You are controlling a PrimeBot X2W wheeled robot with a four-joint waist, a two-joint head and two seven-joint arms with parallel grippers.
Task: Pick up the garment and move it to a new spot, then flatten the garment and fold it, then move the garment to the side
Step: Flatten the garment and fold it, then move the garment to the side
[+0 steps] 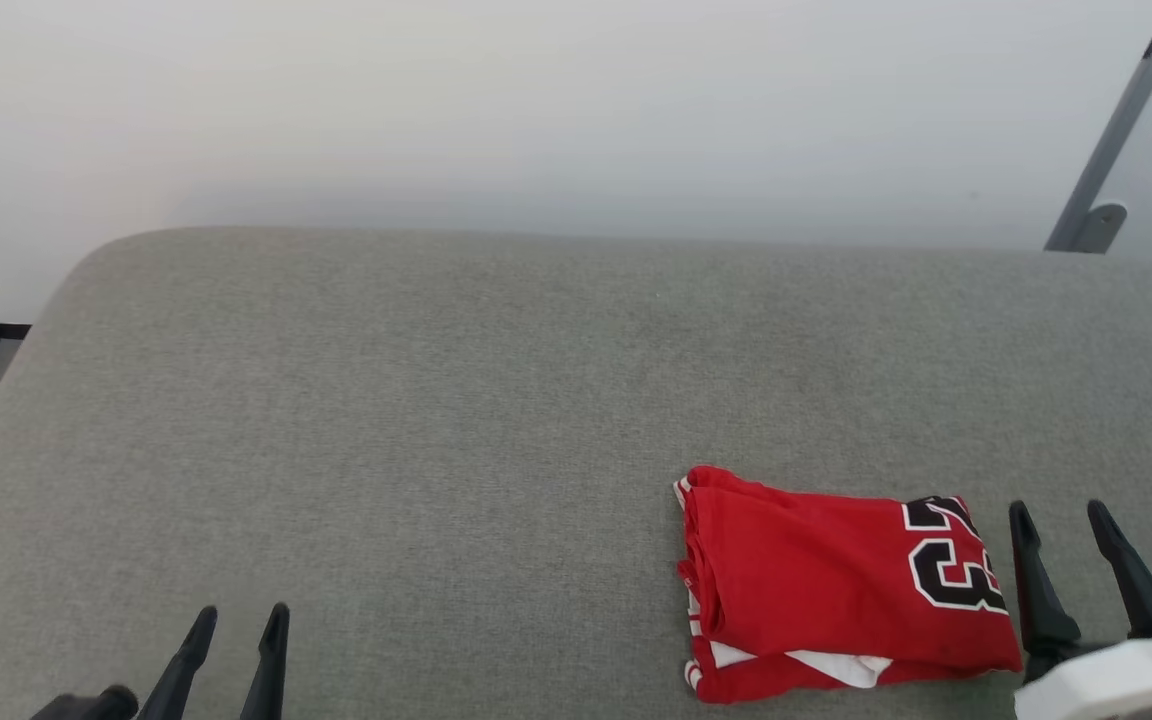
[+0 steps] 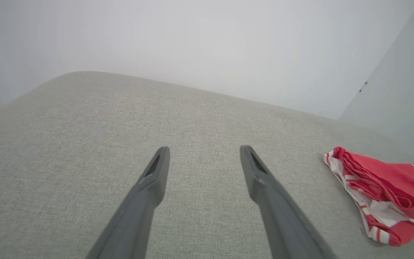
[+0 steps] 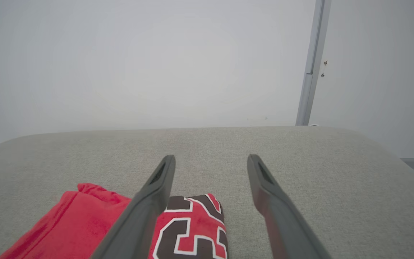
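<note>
Both jaws gape empty; folded garment (image 1: 836, 585) beside the right pair, open cushion (image 1: 416, 400) stretching left.

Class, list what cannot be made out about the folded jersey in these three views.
Head view: the garment is folded; its layers hide most of the print.
Left wrist view: the right edge cuts it off.
Right wrist view: a finger of the right gripper covers part of the number; the bottom edge crops the rest.
</note>
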